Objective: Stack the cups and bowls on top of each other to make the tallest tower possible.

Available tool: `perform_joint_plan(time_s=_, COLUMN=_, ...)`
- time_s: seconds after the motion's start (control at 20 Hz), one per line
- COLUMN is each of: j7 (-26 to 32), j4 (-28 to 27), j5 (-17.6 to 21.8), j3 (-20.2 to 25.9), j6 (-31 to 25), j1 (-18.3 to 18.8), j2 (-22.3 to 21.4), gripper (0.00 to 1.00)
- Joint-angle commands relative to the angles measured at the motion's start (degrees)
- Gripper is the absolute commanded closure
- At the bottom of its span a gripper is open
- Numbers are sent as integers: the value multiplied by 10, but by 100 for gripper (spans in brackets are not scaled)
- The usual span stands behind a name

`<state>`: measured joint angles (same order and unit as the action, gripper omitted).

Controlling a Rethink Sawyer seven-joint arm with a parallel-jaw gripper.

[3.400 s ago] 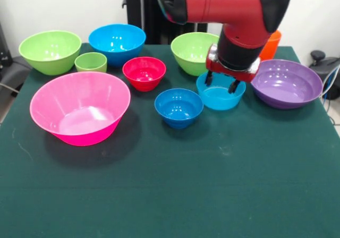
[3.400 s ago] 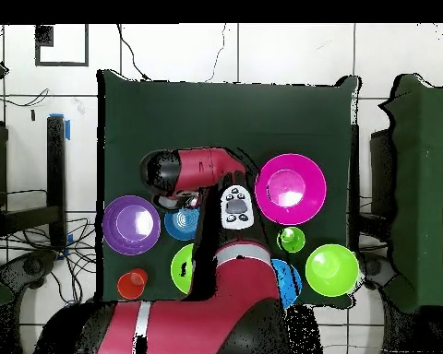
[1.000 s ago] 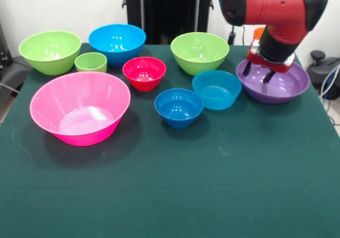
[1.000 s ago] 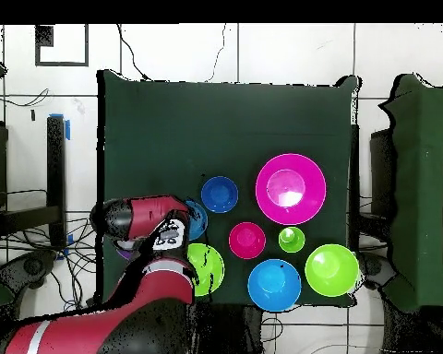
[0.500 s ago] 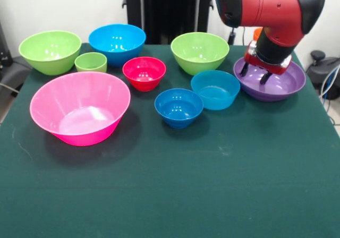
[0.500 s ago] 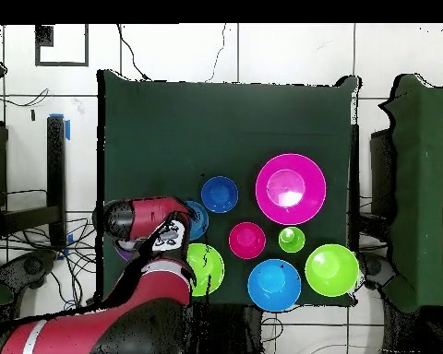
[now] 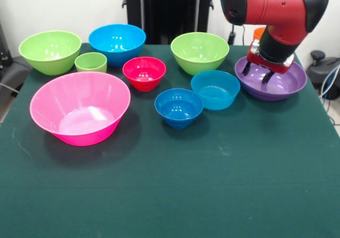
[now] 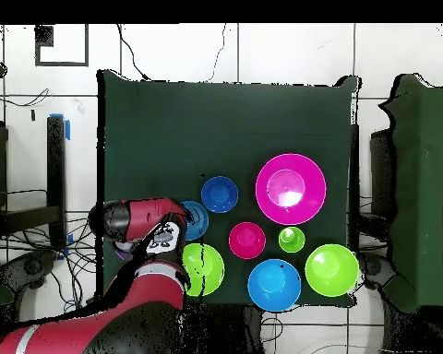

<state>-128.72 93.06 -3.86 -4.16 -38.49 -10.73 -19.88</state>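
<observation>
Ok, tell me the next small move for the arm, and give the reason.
Probably lower the end effector a little onto the purple bowl's near wall and close on it. The end effector hangs open just over that bowl's inside, its fingertips apart and gripping nothing, and no bowl is stacked yet. A rim grasp looks like the nearest way to start the tower.

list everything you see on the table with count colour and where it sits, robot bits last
glossy plastic pink bowl: 1, front-left
lime-green bowls: 2, back-left and back-centre
large blue bowl: 1, back, between the greens
short lime-green tumbler: 1, beside the back-left green bowl
small red bowl: 1, centre
small blue bowl: 1, centre-front
teal bowl: 1, right of it
purple bowl: 1, right
orange tumbler: 1, mostly hidden behind arm
end effector: open, over purple bowl
</observation>
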Motion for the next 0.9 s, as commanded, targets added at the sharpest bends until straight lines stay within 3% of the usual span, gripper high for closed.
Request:
perform_joint_plan(time_s=0.05, j7=-70, j4=-11, j5=-17, j3=21, j6=-26, j1=3, j2=-32, gripper=0)
perform_joint_plan(time_s=0.9, j7=7, j4=18, j5=22, j3=33, j6=-51, j1=63, j2=-74, gripper=0)
